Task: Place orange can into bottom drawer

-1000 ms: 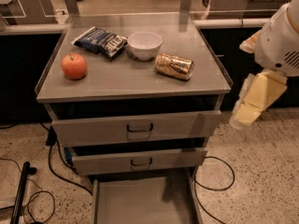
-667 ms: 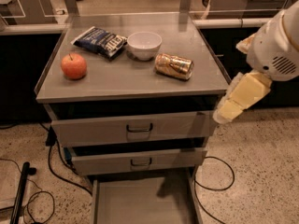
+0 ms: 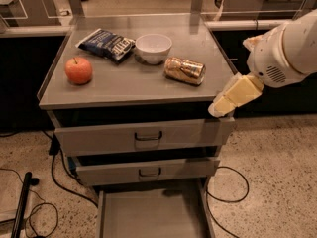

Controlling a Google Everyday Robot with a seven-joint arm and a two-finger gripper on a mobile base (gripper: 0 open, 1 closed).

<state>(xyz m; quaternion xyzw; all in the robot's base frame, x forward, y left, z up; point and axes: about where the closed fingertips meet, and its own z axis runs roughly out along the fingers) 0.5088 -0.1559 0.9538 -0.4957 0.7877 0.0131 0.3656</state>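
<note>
The orange can (image 3: 184, 70) lies on its side on the cabinet top (image 3: 124, 86), right of centre and near the front edge, with nothing touching it. At 10 o'clock from it stands a white bowl (image 3: 153, 47), close but apart. Beyond the bowl, also toward 10 o'clock, is a dark chip bag (image 3: 106, 43). At 9 o'clock, well apart, sits a red apple (image 3: 79, 70).

At 4 o'clock from the can, the gripper (image 3: 223, 104) hangs at the cabinet's right front corner, its pale tip pointing down-left and overlapping the top edge of the top drawer (image 3: 99, 138). The jaws stand wide open. Nothing lies between the gripper and the can.

At 6 o'clock, at the foot of the cabinet, the bottom drawer (image 3: 153, 217) is pulled out, its grey floor bare. The 2 handled drawers above, the top one and the middle drawer (image 3: 109, 172), are pushed in. Black cables (image 3: 59, 182) trail on the floor at 7 o'clock.

Compared with 0.7 s ago, the gripper has swung toward 9 o'clock, from beside the cabinet to its corner; the can, bowl, bag and apple have not moved.
</note>
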